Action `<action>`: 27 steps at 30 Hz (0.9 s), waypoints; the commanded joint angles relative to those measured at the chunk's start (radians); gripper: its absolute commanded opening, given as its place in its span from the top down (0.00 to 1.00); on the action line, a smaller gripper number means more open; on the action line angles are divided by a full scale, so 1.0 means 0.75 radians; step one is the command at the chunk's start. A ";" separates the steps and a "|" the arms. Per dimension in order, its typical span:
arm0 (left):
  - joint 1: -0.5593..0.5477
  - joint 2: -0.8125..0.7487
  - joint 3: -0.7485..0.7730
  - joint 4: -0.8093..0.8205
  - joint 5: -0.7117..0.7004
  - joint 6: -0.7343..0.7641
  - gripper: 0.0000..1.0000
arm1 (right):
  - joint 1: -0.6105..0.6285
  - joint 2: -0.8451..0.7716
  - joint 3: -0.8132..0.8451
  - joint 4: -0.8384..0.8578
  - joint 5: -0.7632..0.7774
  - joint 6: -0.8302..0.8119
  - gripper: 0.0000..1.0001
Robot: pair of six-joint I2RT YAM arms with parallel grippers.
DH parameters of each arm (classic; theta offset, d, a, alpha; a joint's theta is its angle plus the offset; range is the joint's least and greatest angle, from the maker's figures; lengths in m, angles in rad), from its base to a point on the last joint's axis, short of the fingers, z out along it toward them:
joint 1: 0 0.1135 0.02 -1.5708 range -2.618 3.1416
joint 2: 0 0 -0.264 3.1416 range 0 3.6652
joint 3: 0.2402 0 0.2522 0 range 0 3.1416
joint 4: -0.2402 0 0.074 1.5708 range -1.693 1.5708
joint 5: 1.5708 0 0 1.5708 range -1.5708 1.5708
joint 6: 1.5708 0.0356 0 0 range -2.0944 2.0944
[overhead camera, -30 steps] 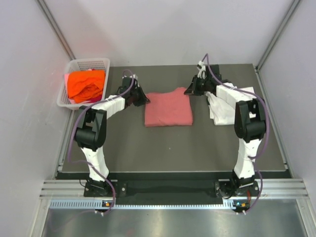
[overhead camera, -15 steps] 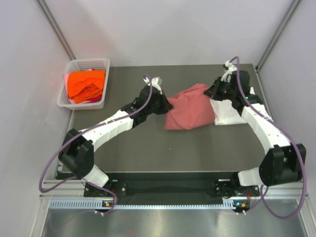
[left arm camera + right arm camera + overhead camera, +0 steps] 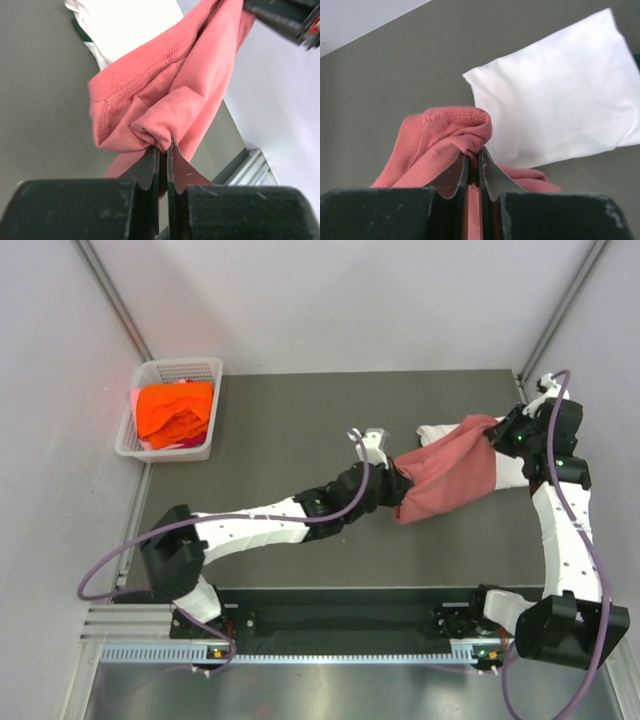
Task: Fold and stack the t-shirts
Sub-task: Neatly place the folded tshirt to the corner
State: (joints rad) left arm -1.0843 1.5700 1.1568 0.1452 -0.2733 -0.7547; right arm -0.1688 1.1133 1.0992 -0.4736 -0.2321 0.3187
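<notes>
Left gripper and right gripper each clamp one end of pink-red t-shirt, slung between them over folded white t-shirt at 3 o'clock on desk.

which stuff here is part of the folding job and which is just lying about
Job: pink-red t-shirt, gripped by left gripper and right gripper; white t-shirt; orange t-shirt.
Lying about: white mesh basket; grey table.

no readable text, no labels, no brand marks, no numbers in any view
</notes>
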 commanded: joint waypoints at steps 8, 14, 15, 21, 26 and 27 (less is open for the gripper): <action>-0.276 0.404 0.212 0.363 -0.354 0.243 1.00 | -0.200 -0.016 -0.024 0.147 0.228 0.035 1.00; -0.270 0.551 0.402 0.383 -0.364 0.352 1.00 | -0.247 0.029 -0.007 0.181 0.279 0.033 1.00; -0.266 0.572 0.443 0.383 -0.362 0.360 1.00 | -0.258 0.039 -0.001 0.192 0.279 0.037 1.00; -0.182 0.645 0.542 0.346 -0.264 0.301 1.00 | -0.290 0.156 0.076 0.218 0.263 0.062 1.00; -0.047 0.684 0.552 0.373 -0.127 0.174 1.00 | -0.303 0.197 0.113 0.220 0.273 0.078 1.00; -0.039 0.700 0.572 0.369 -0.120 0.176 1.00 | -0.305 0.191 0.111 0.222 0.275 0.082 1.00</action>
State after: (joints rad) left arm -1.1519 2.0743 1.5360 0.3634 -0.4213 -0.5774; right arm -0.3775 1.2732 1.1145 -0.3920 -0.0483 0.3611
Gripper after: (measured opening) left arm 0.049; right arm 0.041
